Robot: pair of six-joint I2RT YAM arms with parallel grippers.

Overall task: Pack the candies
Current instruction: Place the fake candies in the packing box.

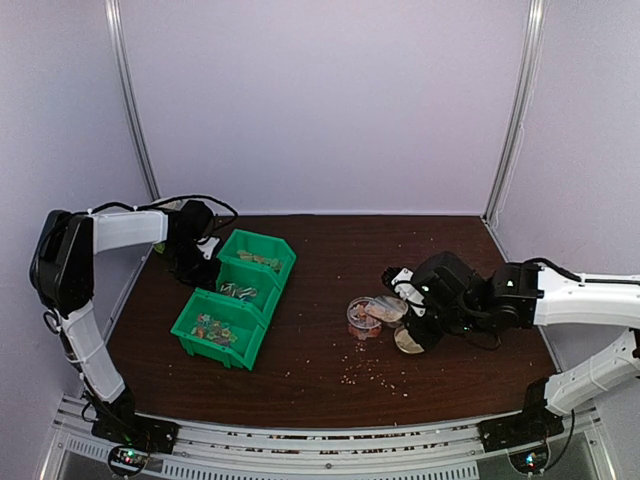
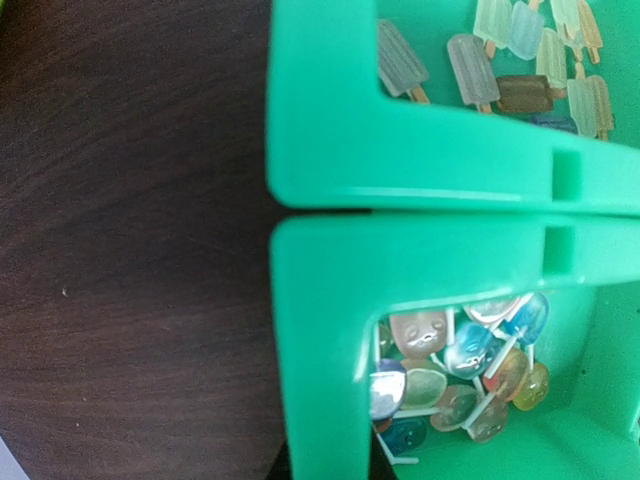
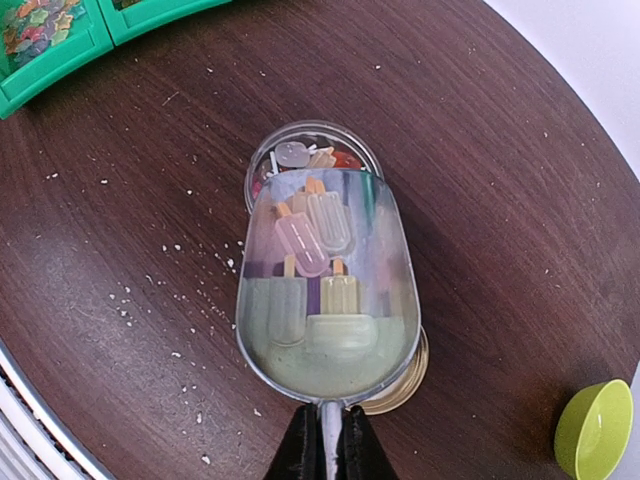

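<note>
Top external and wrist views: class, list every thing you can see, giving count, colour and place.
table: one, dark brown, under everything.
bins: three, green, in a row left of centre.
jar: one, clear, round, mid-table.
scoop: one, clear, over the jar.
candies: many, mixed colours, in the bins, scoop and jar.
lid: one, gold, under the scoop.
cups: two, lime green, on the table, apart from the scoop.
crumbs: many, pale, scattered on the table.
left pincer: one, black, shut, by the bins.
right pincer: one, black, shut on the scoop's handle.
</note>
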